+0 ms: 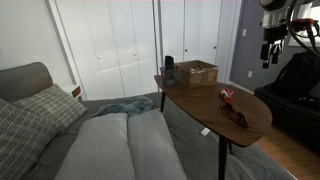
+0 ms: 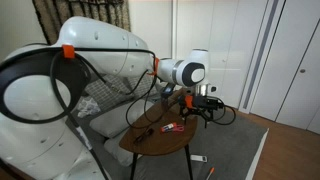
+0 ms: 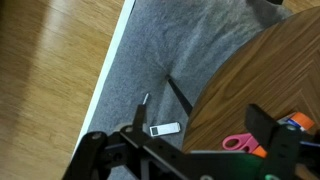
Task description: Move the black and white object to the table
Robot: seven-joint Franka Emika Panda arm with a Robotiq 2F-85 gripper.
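The black and white object is a small white bar with a dark end. It lies on the grey carpet beside the table's thin dark leg, and also shows in an exterior view. The oval brown wooden table is visible in both exterior views and fills the right of the wrist view. My gripper is open and empty. It hangs high above the table's rounded end and the carpet, well clear of the object.
On the table are a cardboard box, a dark cup, pink-handled scissors and a dark tool. A grey sofa stands beside the table. Bare wood floor borders the carpet.
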